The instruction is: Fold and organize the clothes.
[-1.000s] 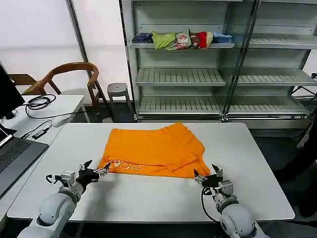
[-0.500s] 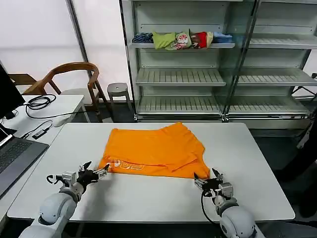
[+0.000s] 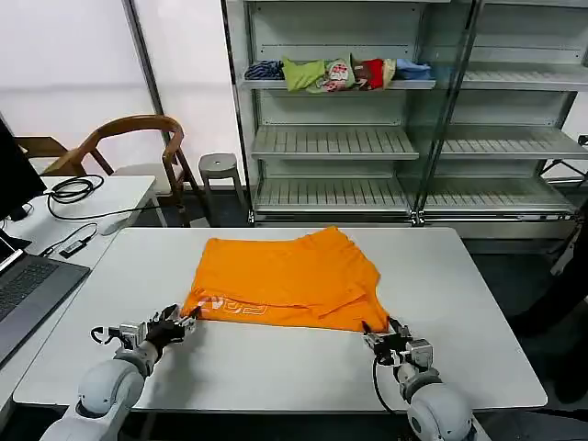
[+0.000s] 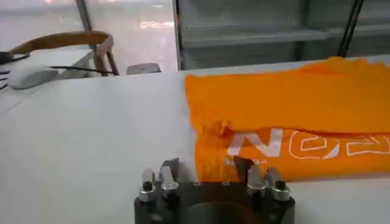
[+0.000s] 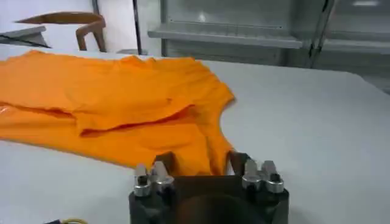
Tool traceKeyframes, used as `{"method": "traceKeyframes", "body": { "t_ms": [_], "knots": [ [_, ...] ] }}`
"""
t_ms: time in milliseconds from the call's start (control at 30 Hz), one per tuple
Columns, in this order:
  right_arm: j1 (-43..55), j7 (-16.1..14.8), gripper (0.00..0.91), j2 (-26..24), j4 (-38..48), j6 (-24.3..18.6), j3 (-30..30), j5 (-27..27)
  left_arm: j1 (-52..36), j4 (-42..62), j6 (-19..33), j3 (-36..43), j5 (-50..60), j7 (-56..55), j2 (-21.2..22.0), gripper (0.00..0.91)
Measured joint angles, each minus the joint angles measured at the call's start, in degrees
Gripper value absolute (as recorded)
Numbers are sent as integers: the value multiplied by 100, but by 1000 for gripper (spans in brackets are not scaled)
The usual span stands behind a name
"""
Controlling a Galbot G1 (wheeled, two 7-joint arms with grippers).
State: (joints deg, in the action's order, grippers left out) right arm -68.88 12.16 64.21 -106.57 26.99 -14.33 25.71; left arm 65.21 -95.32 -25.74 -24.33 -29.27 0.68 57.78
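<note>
On the white counter in front of you, the orange T-shirt lies partly folded, near the middle and toward the far half. Its near edge carries white block lettering, facing up along the left part of that edge. A folded flap sits on top across the right side, making a raised ridge.

Left hand: low over the counter at the shirt's near-left corner. From your left wrist camera, its two fingers are at the corner of the fabric beside the lettering. Whether they touch the cloth or have it pinched between them, you cannot tell.

Right hand: low at the shirt's near-right corner. From your right wrist camera, its fingers are closed, with the corner of the orange fabric between them.

Behind the counter: a metal shelf rack with a multicoloured bundle of garments on an upper shelf. To your left, a wooden chair, a small stool, and a side desk with a black cable and a laptop.
</note>
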Motion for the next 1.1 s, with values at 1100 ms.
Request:
{"method": "traceKeyframes", "body": {
  "t_ms": [1100],
  "knots": [
    [-749, -137, 0, -272, -724, -168, -235, -284, 895, -874, 41, -384, -34, 44, -58, 20]
  ]
}}
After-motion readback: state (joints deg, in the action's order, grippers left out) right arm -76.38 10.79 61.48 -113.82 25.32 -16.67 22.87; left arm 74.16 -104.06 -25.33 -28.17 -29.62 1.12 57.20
